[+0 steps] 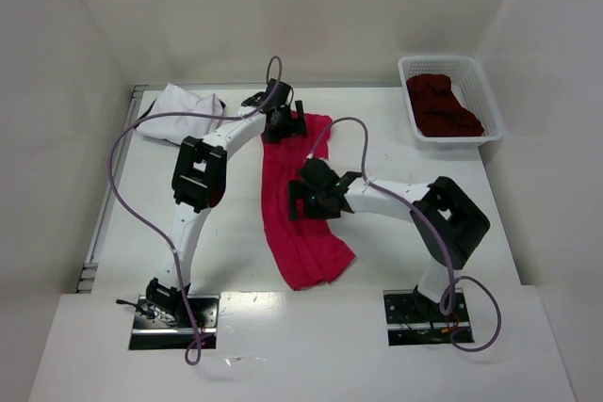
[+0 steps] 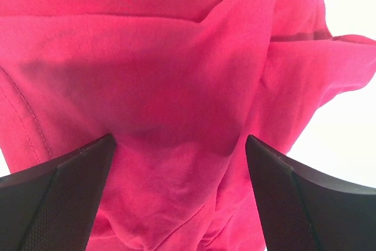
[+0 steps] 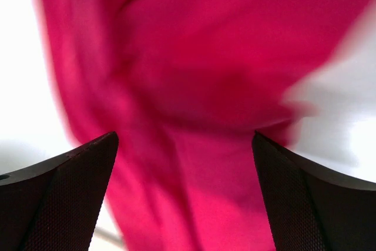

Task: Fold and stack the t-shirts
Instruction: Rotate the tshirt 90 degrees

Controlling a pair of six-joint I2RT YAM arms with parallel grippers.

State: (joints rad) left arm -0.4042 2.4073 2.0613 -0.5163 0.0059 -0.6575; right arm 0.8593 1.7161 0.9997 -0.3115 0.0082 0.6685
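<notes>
The crimson-red t-shirt [image 1: 300, 233] lies in a long crumpled strip down the middle of the table. My left gripper [image 1: 283, 125] is at its far end, open, with red cloth [image 2: 176, 86] filling the space between its fingers [image 2: 59, 198]. My right gripper [image 1: 303, 197] is over the strip's middle, open, with blurred red cloth [image 3: 194, 86] between its fingers [image 3: 311, 198]. The white t-shirt [image 1: 179, 108] lies bunched at the far left. The dark maroon t-shirt [image 1: 441, 105] lies in the basket.
The white plastic lattice basket [image 1: 490, 129] stands at the far right corner. White walls enclose the table on three sides. Both arms' cables loop over the table near the shirts.
</notes>
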